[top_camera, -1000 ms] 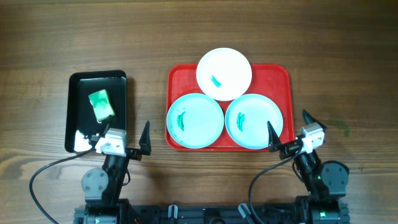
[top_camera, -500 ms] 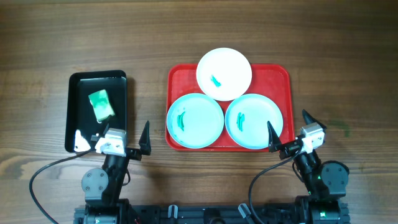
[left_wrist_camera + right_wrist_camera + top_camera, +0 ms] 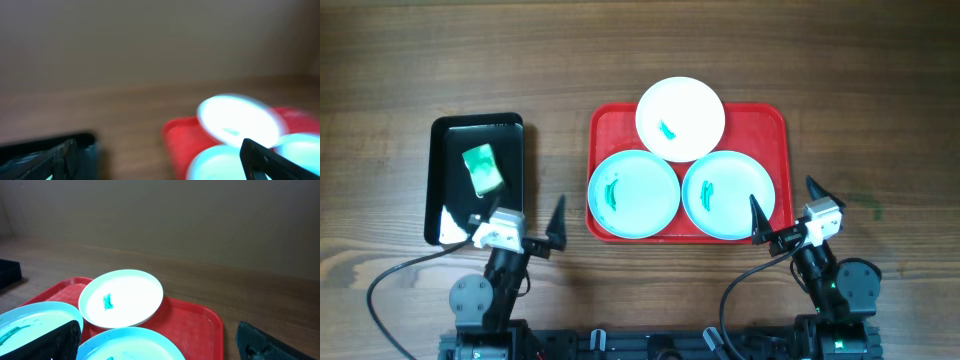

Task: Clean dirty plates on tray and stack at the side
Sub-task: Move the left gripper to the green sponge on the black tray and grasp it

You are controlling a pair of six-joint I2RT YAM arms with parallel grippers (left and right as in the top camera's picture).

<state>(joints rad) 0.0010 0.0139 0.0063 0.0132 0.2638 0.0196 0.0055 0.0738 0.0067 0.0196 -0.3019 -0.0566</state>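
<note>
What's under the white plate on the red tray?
The white plate overlaps the left pale blue plate, the right pale blue plate and the red tray's far rim. The tray floor beneath is covered; anything there can't be seen.

Left gripper [image 3: 508, 225] has shifted — a slight nudge.

Even light; blurry left-wrist view.

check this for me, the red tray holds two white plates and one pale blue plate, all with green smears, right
Not quite. The overhead view shows the red tray holding one white plate and two pale blue ones, the left blue plate and the right blue plate, all with green smears.
</note>
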